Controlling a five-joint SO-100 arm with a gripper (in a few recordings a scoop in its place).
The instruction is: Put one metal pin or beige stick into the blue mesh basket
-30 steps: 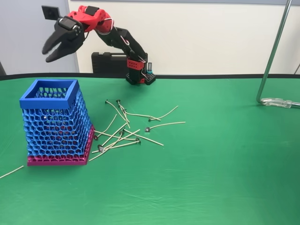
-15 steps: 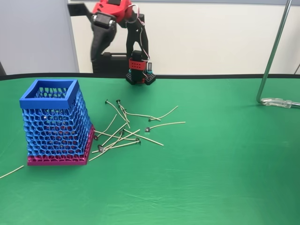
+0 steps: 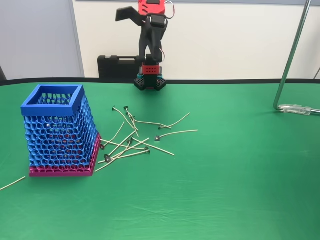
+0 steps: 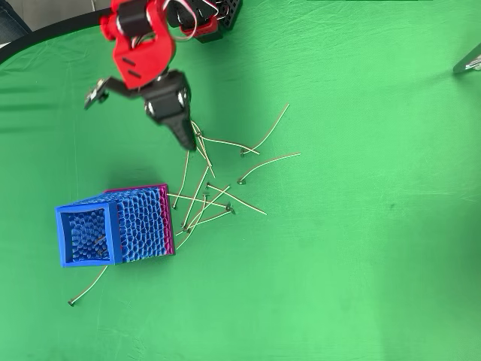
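Gripper (image 4: 183, 134) hung high over the table's (image 3: 240, 190) back edge — clenched on nothing; beige sticks (image 3: 131, 141) lay scattered beside the blue mesh basket (image 3: 60, 131) near the left edge.

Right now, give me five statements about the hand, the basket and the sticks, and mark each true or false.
1. The blue mesh basket stands upright on the green table. True.
2. The hand is clamped on a stick. False: no stick is seen between its fingers, and it is shut on nothing.
3. A pile of sticks lies to the right of the basket in the fixed view. True.
4. One stick lies apart on the basket's other side. True.
5. The basket has a yellow base. False: its base is magenta-pink.
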